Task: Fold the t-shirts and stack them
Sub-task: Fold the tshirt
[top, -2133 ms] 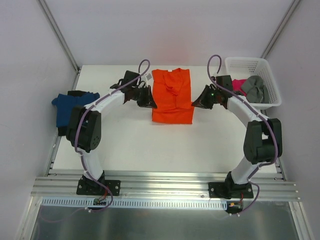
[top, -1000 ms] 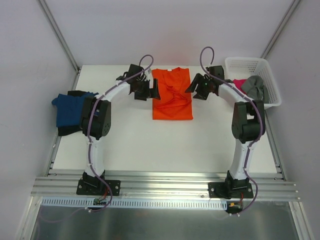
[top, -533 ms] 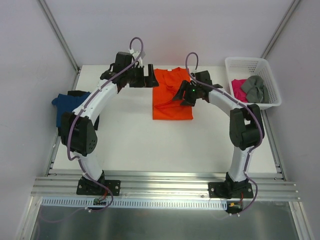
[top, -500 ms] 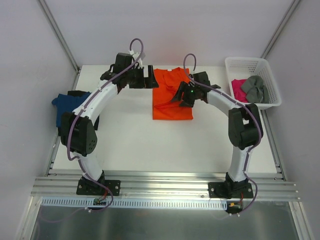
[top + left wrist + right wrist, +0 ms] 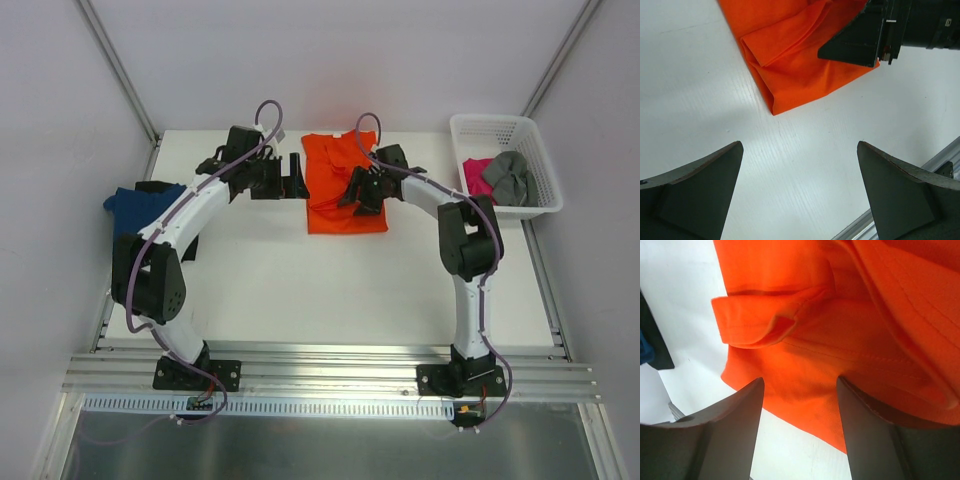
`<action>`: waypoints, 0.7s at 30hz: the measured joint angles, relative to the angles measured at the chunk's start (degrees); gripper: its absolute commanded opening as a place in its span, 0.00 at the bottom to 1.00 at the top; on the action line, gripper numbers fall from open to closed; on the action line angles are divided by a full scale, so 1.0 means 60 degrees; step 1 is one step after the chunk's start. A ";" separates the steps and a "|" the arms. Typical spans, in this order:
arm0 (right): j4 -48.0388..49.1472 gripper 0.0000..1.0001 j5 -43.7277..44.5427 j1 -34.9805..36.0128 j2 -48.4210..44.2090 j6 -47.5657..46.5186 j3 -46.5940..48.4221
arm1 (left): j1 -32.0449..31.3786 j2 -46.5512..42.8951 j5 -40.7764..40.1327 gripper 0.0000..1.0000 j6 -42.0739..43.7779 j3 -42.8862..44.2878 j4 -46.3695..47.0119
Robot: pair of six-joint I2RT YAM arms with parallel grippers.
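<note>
The bright orange t-shirt (image 5: 326, 200) lies folded lengthwise at the back middle of the table, with a sleeve fold bulging on top (image 5: 760, 322). My right gripper (image 5: 356, 192) hovers low over its right part, jaws apart, cloth beneath them and nothing pinched (image 5: 800, 380). My left gripper (image 5: 297, 175) stands wide open just left of the shirt, over bare table (image 5: 799, 145). From the left wrist view the shirt's near corner (image 5: 790, 85) and the right gripper (image 5: 865, 40) show. A dark blue t-shirt (image 5: 128, 212) lies on a black one (image 5: 152, 186) at the left edge.
A white lattice basket (image 5: 500, 120) stands at the back right, holding a magenta pink t-shirt (image 5: 478, 167) and a grey one (image 5: 508, 175). White walls close in the table on three sides. A metal rail (image 5: 330, 365) runs along the near edge.
My right gripper has moved left from beside the orange t-shirt to over its right part, opening partway. My left gripper swung back, then returned beside the shirt's left edge.
</note>
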 measured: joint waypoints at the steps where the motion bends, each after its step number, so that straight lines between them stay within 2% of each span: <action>1: 0.0000 0.63 0.0029 -0.0033 0.0087 -0.0018 0.0186 | 0.0011 -0.0095 0.0000 0.99 0.0000 -0.0066 0.0000; 7: 0.0015 0.63 0.0219 -0.0237 0.0667 -0.0084 0.1523 | 0.0022 -0.0521 -0.0007 0.99 -0.0004 -0.0565 0.0022; 16: 0.0437 0.63 0.0594 -0.0386 0.2404 0.0007 0.4350 | 0.0080 -0.0681 -0.0087 0.99 0.0047 -0.1009 -0.0011; 21: 0.0521 0.63 0.0692 -0.0423 0.2699 0.0036 0.4754 | 0.0080 -0.0754 -0.0091 0.99 0.0182 -0.1020 -0.0004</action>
